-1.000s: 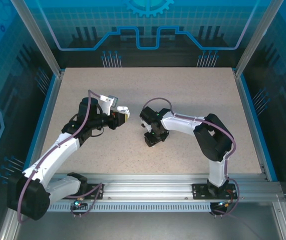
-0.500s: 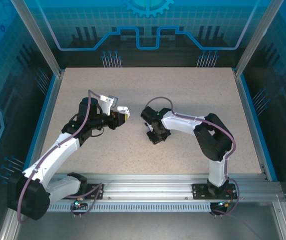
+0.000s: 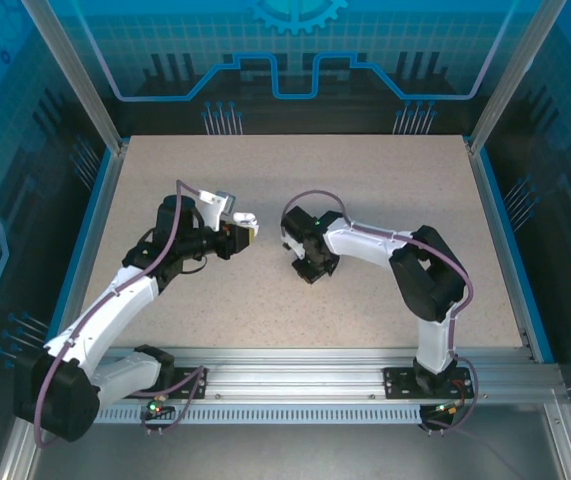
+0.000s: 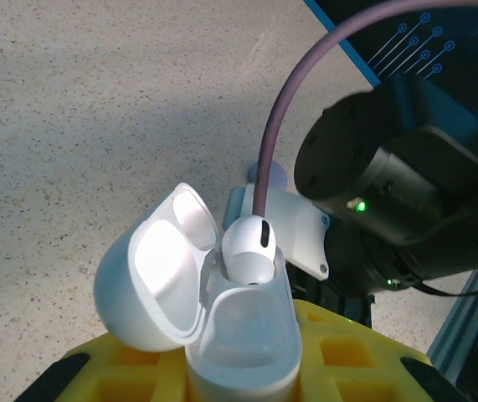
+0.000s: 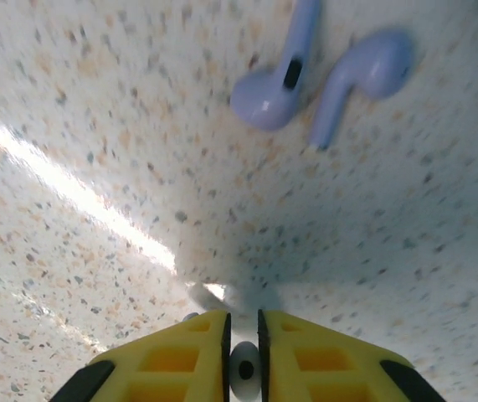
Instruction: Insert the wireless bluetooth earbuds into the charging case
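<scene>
The left pincer (image 4: 239, 373) grips an open white plastic charging case (image 4: 243, 331) at bottom centre, its lid tipped left and a glossy white earbud (image 4: 247, 243) seated inside. The right pincer (image 5: 243, 325), bottom centre, is closed on a small white earbud (image 5: 244, 371) just above the speckled beige counter (image 5: 96, 126). At upper right a pale-lavender earbud (image 5: 276, 84) lies just beside a second lavender earbud (image 5: 364, 79).

1. Table (image 3: 395, 190): speckled beige top, blue trim along the left and right edges.
2. I note two pale-lavender earbuds (image 5: 274, 88) lying flat on it, just beside each other, near the middle, well apart from every edge.
</scene>
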`<state>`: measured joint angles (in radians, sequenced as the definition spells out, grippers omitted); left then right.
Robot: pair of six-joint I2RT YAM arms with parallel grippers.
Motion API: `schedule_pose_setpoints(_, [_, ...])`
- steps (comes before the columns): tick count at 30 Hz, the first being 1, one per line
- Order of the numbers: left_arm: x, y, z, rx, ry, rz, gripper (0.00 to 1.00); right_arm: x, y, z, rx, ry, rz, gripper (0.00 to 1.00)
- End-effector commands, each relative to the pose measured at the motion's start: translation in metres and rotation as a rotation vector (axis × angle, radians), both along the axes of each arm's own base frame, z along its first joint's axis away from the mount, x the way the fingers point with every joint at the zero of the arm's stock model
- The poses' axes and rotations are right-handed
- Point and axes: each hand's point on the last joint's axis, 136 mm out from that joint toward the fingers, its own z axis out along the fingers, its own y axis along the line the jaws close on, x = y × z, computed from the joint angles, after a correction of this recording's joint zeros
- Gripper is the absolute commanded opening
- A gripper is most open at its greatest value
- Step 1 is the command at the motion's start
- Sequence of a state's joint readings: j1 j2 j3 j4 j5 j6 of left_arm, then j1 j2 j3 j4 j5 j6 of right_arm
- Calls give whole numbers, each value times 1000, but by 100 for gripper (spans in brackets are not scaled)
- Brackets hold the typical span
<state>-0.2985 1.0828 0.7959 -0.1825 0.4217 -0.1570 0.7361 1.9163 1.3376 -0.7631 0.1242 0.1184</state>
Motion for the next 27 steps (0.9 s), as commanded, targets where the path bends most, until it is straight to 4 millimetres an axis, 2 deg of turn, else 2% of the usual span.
schedule_pose_setpoints(1, [-3, 0, 16, 5, -48, -7, 8, 12, -3, 10, 10, -13, 36, 23])
schedule_pose_setpoints(5, [-3, 0, 15, 12, -48, -7, 9, 13, -2, 14, 16, -12, 65, 41])
schedule_pose_setpoints(13, [-2, 0, 15, 7, -45, -5, 9, 7, -5, 26, 71, -17, 19, 45])
schedule_pose_setpoints(19, [-2, 0, 15, 6, -47, -8, 9, 8, -12, 25, 113, -37, -17, 48])
schedule_pose_setpoints(25, [-1, -1, 17, 2, -46, -11, 9, 8, -6, 19, 231, 13, 33, 60])
schedule_pose_setpoints(27, [-2, -1, 16, 2, -43, -12, 9, 10, -6, 16, 247, 32, 27, 61])
